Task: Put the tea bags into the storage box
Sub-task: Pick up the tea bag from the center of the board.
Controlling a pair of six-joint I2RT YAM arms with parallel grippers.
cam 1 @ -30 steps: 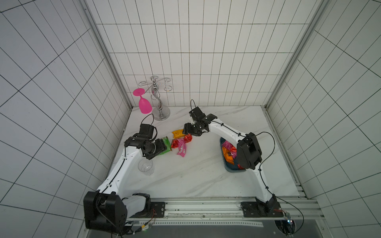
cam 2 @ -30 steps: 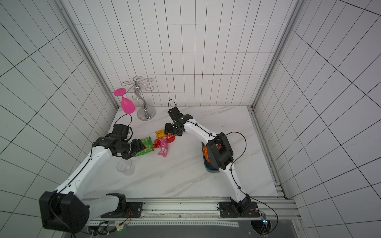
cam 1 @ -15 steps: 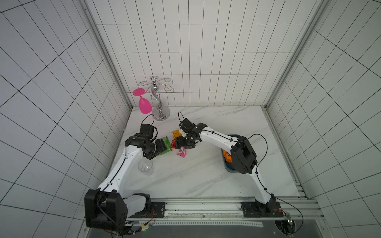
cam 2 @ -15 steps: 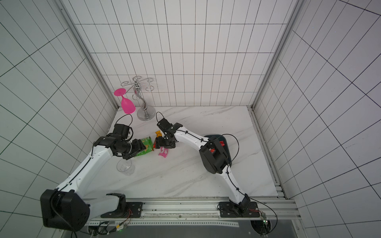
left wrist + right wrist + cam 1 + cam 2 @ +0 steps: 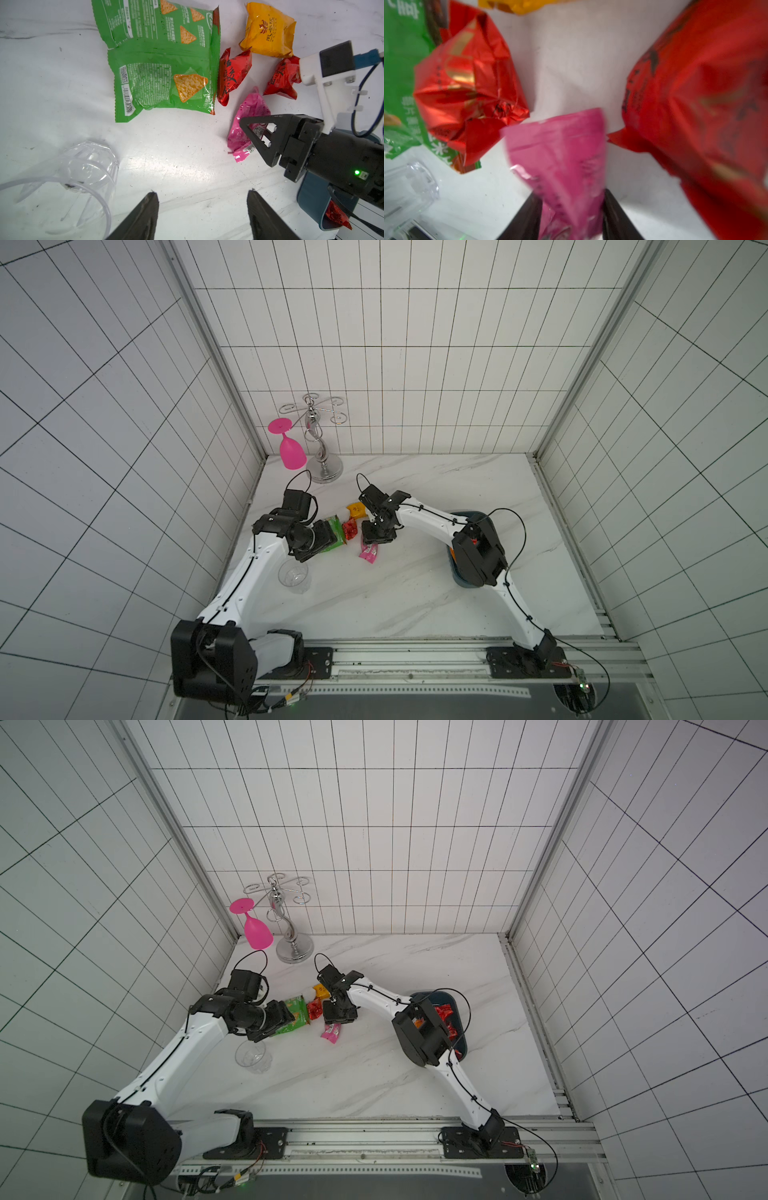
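Note:
A pink tea bag (image 5: pixel 562 155) lies on the marble between my right gripper's (image 5: pixel 571 195) two fingers, which press its sides; in a top view the right gripper (image 5: pixel 375 538) stands over the pink tea bag (image 5: pixel 368 552). Two red tea bags (image 5: pixel 233 72) (image 5: pixel 282 79) and an orange one (image 5: pixel 268 29) lie beside it. The dark teal storage box (image 5: pixel 440 996) sits to the right, partly under the right arm, with red packets (image 5: pixel 444 1013) inside. My left gripper (image 5: pixel 202 192) is open and empty, over the green bag's near end.
A large green snack bag (image 5: pixel 162 62) lies left of the tea bags. A clear plastic cup (image 5: pixel 294 576) stands upright below the left gripper. A pink wine glass (image 5: pixel 291 452) hangs from a chrome rack (image 5: pixel 322 448) at the back left.
My right arm swung from the far side of the packets down to the pink tea bag, and its jaws narrowed round it. The left arm has not moved.

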